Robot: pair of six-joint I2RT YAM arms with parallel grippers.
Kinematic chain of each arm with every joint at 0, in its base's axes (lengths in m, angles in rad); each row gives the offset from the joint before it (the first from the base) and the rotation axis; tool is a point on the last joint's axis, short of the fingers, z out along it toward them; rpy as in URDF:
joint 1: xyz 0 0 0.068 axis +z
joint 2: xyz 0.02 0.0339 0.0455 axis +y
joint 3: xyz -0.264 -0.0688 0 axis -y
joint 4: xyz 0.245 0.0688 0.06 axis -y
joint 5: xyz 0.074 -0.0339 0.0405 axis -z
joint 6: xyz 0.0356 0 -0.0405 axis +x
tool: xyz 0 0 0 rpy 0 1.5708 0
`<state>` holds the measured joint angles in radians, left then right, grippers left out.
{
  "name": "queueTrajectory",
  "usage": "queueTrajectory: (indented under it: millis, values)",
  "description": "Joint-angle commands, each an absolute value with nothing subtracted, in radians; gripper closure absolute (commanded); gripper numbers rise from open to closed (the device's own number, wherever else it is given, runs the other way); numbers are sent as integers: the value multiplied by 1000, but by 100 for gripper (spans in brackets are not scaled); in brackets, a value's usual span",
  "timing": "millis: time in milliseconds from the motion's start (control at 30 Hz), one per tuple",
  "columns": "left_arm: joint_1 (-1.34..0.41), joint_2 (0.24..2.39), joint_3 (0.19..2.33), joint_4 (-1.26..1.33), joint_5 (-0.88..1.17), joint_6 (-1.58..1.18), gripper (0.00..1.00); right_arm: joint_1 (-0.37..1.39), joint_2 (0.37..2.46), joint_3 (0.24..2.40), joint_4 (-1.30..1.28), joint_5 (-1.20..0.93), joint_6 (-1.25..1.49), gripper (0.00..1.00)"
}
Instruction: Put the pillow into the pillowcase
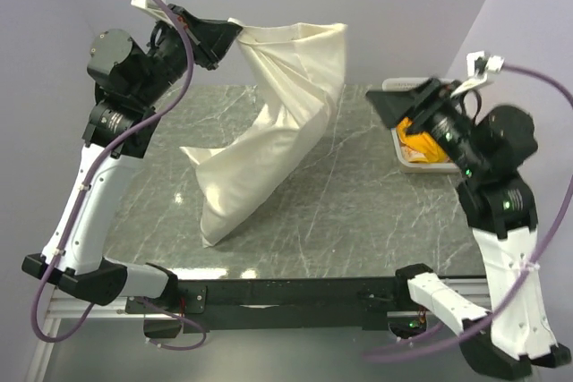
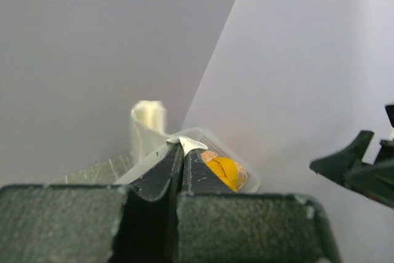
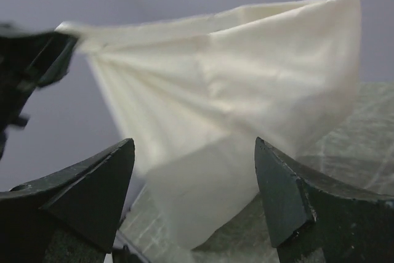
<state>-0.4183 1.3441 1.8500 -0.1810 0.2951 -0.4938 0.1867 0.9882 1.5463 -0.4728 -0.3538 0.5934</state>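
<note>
Top view: left gripper [image 1: 228,38] is clamped on a pillowcase [image 1: 286,96] corner, and the cloth hangs limp to the table [image 1: 358,212]. Its flat bottom suggests the pillow isn't inside. Right gripper [image 1: 394,106] is open and empty. The cloth is thin, light and probably slick, so you should pinch the free hem corner

From the centre of the table [image 1: 358,212], you have the left gripper [image 1: 235,38] raised at 11 o'clock. The pillowcase [image 1: 286,96] hangs from it, its lower end resting on the table at 8 o'clock. The basket [image 1: 402,84] sits at 2 o'clock with a cloth [image 1: 416,136] in it, and the right gripper [image 1: 383,112] is just beside it.
</note>
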Motion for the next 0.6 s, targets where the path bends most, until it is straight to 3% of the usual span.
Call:
queueTrajectory:
  millis: [0, 100, 233, 367, 433, 467, 500, 567]
  values:
    - [-383, 1339, 1847, -80, 446, -557, 99, 440, 915, 1314, -332, -290, 514, 12]
    - [-383, 1377, 1801, -51, 555, -586, 99, 604, 913, 1162, -296, -31, 509, 7]
    - [-387, 1411, 1712, 28, 717, -649, 99, 643, 992, 984, -129, 58, 557, 5]
    - [-419, 1420, 1611, 6, 701, -623, 99, 727, 1087, 870, -12, 113, 613, 11]
    - [-446, 1428, 1580, -55, 649, -609, 97, 764, 1133, 851, -3, 170, 659, 19]
    - [-454, 1428, 1536, -63, 562, -618, 94, 788, 1152, 842, -3, 198, 685, 25]
    - [-454, 1418, 1513, -96, 511, -629, 79, 795, 1188, 841, -2, 198, 698, 29]
    - [-456, 1393, 1453, -144, 297, -675, 63, 799, 1218, 847, -21, 206, 712, 28]
